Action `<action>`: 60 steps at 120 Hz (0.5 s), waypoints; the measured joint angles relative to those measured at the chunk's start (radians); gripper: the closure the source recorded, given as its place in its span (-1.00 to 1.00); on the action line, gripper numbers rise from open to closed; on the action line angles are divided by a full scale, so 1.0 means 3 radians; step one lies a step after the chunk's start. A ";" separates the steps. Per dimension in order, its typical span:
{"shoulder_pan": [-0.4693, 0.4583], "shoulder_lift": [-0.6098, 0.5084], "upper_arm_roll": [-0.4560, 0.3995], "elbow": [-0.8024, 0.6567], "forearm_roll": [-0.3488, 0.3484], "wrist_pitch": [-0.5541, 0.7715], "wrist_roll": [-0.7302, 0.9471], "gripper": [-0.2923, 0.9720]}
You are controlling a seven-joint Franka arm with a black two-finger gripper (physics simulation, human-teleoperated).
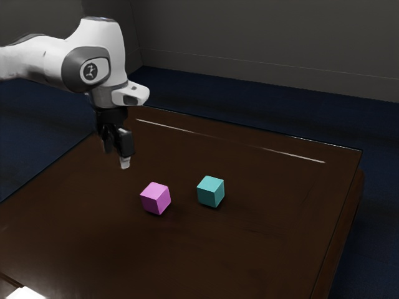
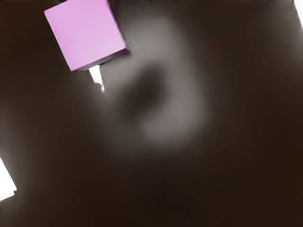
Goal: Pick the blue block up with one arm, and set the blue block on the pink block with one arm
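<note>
Dark brown table [image 1: 280,205]; navy floor [image 1: 249,99]; grey wall [image 1: 280,37].

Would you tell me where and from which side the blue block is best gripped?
I'd grip the blue block by two opposite upright faces, coming down from above with the pincer: it sits flat on the table, top free, apart from the pink block.

the table [image 1: 280,205] is dark, smooth, glossy wood, catching streaks of light. the pink block [image 1: 155,198] and blue block [image 1: 211,191] look smooth and matt, like plain plastic. the arm [image 1: 56,59] wears a smooth white shell, faintly shiny.
</note>
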 joint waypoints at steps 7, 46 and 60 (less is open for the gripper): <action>0.0014 0.0128 -0.0108 0.0015 -0.0004 0.0128 -0.0141 -0.54; -0.0213 0.1140 -0.0425 0.0620 0.0089 0.0529 -0.0810 -0.54; -0.0332 0.1529 -0.0417 0.0916 0.0175 0.0609 -0.1001 -0.54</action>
